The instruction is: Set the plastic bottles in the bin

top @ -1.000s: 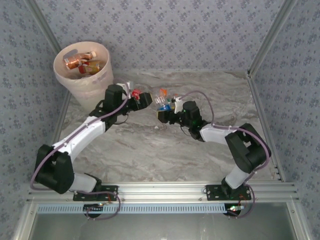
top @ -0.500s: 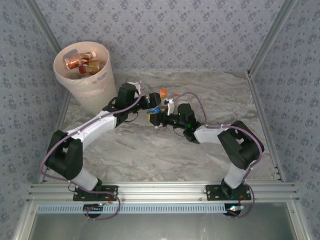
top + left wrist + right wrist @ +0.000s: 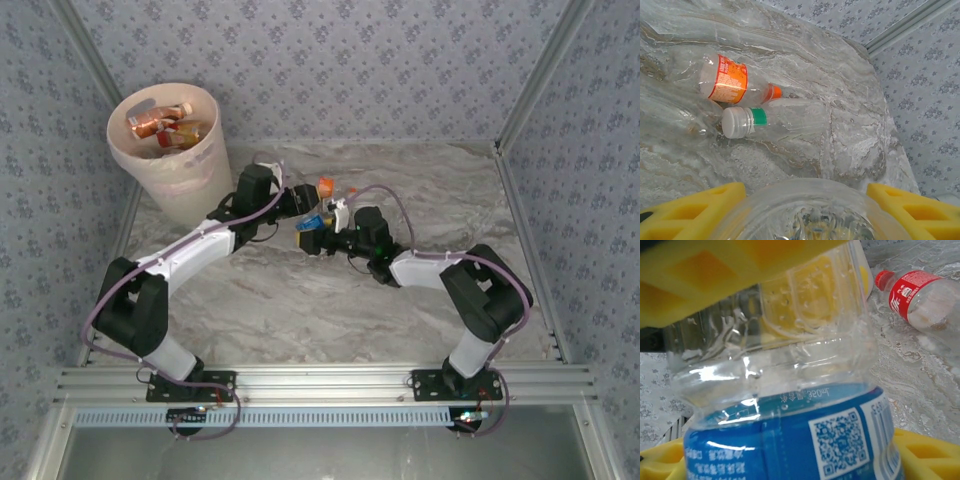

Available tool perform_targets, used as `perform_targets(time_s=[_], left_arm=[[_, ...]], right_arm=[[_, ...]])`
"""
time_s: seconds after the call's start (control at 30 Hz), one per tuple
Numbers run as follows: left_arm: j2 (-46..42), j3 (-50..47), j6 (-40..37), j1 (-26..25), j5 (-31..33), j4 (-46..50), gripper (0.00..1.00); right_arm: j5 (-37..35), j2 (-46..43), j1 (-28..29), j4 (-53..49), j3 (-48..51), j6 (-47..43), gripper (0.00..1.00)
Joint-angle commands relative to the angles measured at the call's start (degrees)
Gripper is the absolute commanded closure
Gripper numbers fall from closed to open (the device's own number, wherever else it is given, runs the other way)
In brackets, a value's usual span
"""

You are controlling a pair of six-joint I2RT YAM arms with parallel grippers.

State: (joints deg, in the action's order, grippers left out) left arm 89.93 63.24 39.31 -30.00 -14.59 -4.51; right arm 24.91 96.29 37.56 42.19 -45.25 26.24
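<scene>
Flanking the blue-labelled bottle point(image 3: 785, 440), the left gripper point(image 3: 805, 210) seems clamped on its clear end; whether the right gripper point(image 3: 790, 465) grips, I cannot tell. Light, crushable, slippery: hold the stiffer ribbed waist. The bin point(image 3: 190, 180) stands well apart, far left.

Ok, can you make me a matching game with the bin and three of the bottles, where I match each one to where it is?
Things:
1. bin
2. blue-label bottle
3. orange-label bottle
4. red-label bottle

Places:
A. lying with its orange cap by a white-capped bottle
B. standing in the far left corner, bottles inside
C. lying on the table, red cap on
D. up off the table, between yellow fingers

Pairs: 1-B, 2-D, 3-A, 4-C
</scene>
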Motion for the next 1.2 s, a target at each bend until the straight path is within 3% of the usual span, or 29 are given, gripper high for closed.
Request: perform_targets(time_s=[0.0,0.27,0.43,0.63,0.8,1.17], left_arm=[[-0.95,2.27,0.50,1.25,-0.70,-0.39,0.43],[-5.67,6.79,0.29,5.83,-0.16,0.34,0.43],[-9.71,11.27,-3.92,7.95,8.69,1.79,0.42],[-12.04,17.14,-14.20,9.41,23.02,2.25,0.41],[-12.96,19.87,-21.10,12.89,30.16,-2.46,0.41],[-8.40,27.33,-19.53,26.72,28.76,-2.64,0.41]], right_arm=[[-1.88,-5.20,0.51,-5.37,-0.70,-8.21,0.01],[-16.35,-19.23,0.52,-19.88,1.13,-15.17,0.00],[-25.86,-25.67,-0.95,-25.91,2.43,-14.39,0.00],[-34.50,-31.28,-2.84,-24.95,6.84,-10.53,0.00],[-38.59,-34.42,-3.01,-22.45,10.30,-11.62,0.00],[-40.11,-34.43,-2.93,-22.86,10.06,-12.00,0.00]])
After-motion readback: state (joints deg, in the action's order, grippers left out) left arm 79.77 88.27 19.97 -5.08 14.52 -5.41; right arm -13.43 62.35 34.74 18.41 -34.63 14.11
